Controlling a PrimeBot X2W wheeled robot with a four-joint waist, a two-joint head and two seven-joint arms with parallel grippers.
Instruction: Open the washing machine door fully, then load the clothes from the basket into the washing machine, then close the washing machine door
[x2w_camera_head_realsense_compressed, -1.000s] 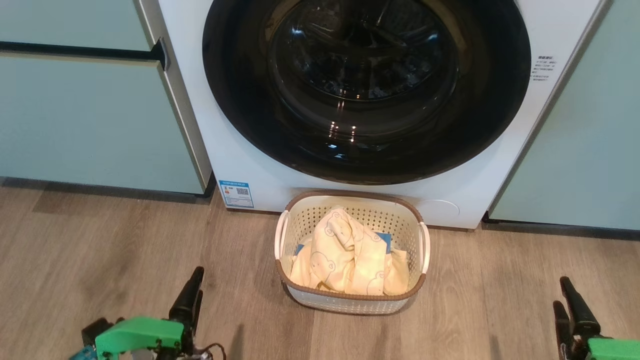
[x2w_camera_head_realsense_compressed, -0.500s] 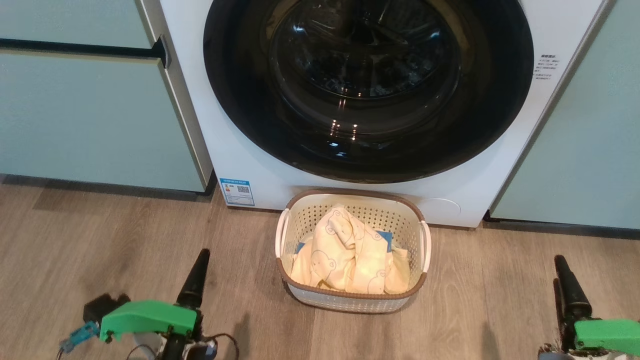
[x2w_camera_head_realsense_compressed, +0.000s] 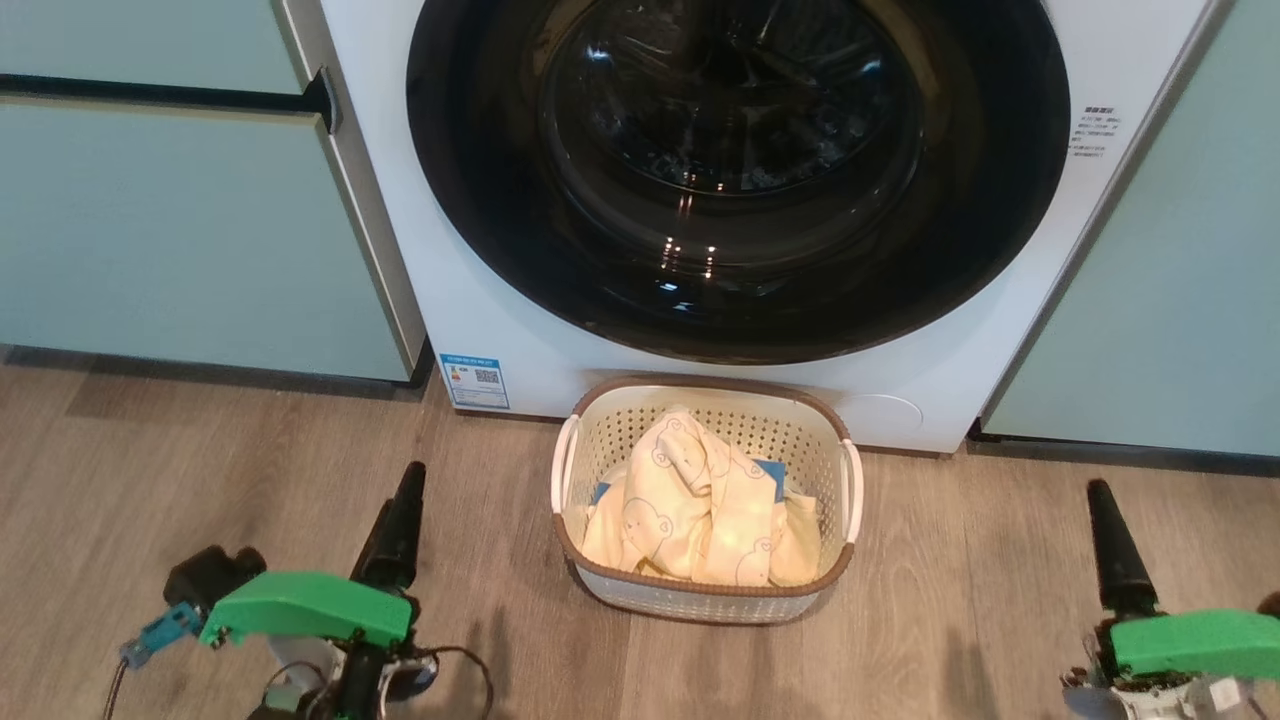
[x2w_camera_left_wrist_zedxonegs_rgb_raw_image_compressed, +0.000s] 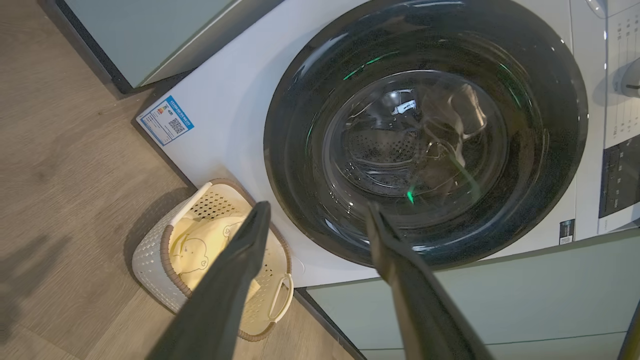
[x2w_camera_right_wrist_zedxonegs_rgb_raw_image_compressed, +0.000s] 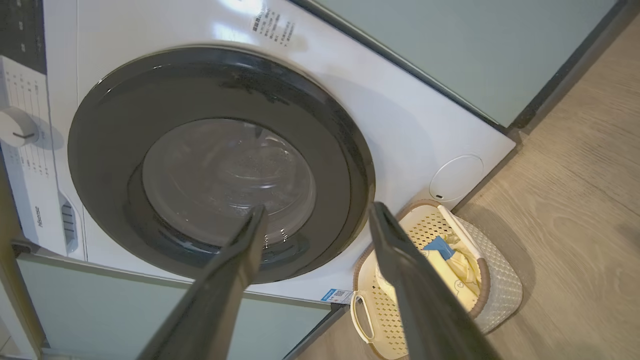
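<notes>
Floor (x2w_camera_head_realsense_compressed: 200, 470) carries basket (x2w_camera_head_realsense_compressed: 700, 592) between my left gripper (x2w_camera_left_wrist_zedxonegs_rgb_raw_image_compressed: 317, 206) and right gripper (x2w_camera_right_wrist_zedxonegs_rgb_raw_image_compressed: 317, 207), both spread empty; clothes (x2w_camera_head_realsense_compressed: 690, 500) seem soft, pinch top fold.

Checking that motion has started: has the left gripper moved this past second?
Yes. Judged against the basket, which stayed put, the left gripper has moved up the head view, toward the washing machine.

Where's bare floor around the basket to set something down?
Bare floor lies left of the basket, toward the left pincer, and right of it, toward the right pincer. Crowded behind: basket close against the washing machine.
</notes>
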